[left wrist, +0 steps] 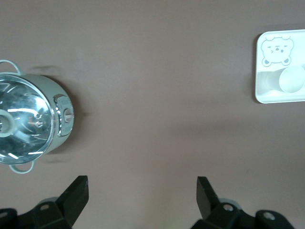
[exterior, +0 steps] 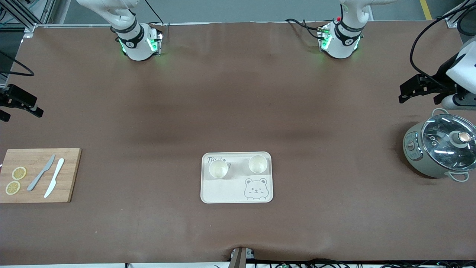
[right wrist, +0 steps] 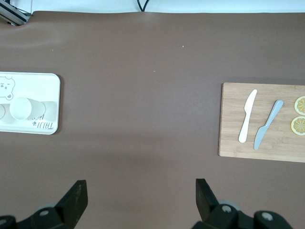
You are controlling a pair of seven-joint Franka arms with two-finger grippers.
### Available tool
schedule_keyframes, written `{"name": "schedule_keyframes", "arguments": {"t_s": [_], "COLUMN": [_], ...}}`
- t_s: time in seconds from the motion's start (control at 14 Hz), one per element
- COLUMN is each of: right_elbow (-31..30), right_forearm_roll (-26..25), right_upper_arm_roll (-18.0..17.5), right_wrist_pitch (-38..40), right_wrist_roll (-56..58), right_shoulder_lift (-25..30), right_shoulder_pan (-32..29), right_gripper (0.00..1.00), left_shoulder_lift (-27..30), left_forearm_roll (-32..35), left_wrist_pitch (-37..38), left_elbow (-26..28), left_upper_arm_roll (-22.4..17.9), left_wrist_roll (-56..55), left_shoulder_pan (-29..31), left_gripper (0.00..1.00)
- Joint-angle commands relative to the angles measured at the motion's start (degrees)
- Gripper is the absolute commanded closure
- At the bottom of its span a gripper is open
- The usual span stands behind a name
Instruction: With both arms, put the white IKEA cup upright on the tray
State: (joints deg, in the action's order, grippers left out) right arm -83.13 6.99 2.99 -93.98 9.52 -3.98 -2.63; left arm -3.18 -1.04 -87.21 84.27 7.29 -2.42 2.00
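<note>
Two white cups stand upright, mouths up, side by side on the cream bear-face tray [exterior: 223, 191]: one [exterior: 218, 169] toward the right arm's end, one [exterior: 257, 164] toward the left arm's end. My left gripper [exterior: 402, 93] hangs open and empty over bare table by the pot, far from the tray. My right gripper [exterior: 22, 108] hangs open and empty over the table's other end, near the cutting board. The left wrist view shows the open left gripper [left wrist: 142, 191], the tray [left wrist: 267, 98] and one cup [left wrist: 291, 78]. The right wrist view shows the open right gripper [right wrist: 141, 193], the tray [right wrist: 47, 86] and a cup [right wrist: 20, 108].
A grey-green pot with a glass lid [exterior: 440, 150] stands at the left arm's end, also in the left wrist view [left wrist: 28, 124]. A wooden cutting board [exterior: 67, 175] at the right arm's end carries two knives [exterior: 48, 175] and two lemon slices [exterior: 16, 180].
</note>
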Motion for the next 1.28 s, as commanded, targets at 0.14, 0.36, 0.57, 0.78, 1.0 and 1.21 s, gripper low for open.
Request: {"name": "schedule_keyframes", "arguments": {"t_s": [0.14,0.36,0.57,0.78,1.0,1.21], "right_elbow": [2.5,2.3,2.5,2.4,2.5,2.7], "right_forearm_roll": [0.7,0.7,0.8,0.9,1.0,0.9], "right_upper_arm_roll": [-0.9,-1.0,-0.7,-0.8,-3.9,-10.4], "right_wrist_pitch": [0.8,0.6,0.8,0.6,0.8,0.8], "right_wrist_roll": [-0.7,-0.6,-0.7,-0.7,-0.7,-0.7], "right_shoulder_lift": [-1.4,-1.4,-1.4,-1.4,-1.4,-1.6], "right_shoulder_pan": [-1.2,-0.9,-1.2,-1.6,-4.5,-10.5], "right_gripper": [0.0,0.0,0.0,0.0,0.0,0.0], "left_shoulder_lift": [0.4,1.2,1.2,1.2,1.2,1.2], "left_forearm_roll": [-0.7,-1.0,-2.0,-2.5,-2.4,-1.9], "left_wrist_pitch": [-1.2,-0.6,-0.6,0.0,0.0,0.0], "left_elbow": [0.1,-0.2,-0.3,-0.2,-0.2,-0.3], "left_upper_arm_roll": [-0.4,-0.6,-4.8,-11.3,-11.6,-11.9], "left_wrist_roll": [0.7,-0.3,-0.4,0.3,0.1,0.4], "left_shoulder_pan": [0.7,0.8,-3.0,-7.4,-7.4,-7.1], "left_gripper": [0.0,0.0,0.0,0.0,0.0,0.0]}}
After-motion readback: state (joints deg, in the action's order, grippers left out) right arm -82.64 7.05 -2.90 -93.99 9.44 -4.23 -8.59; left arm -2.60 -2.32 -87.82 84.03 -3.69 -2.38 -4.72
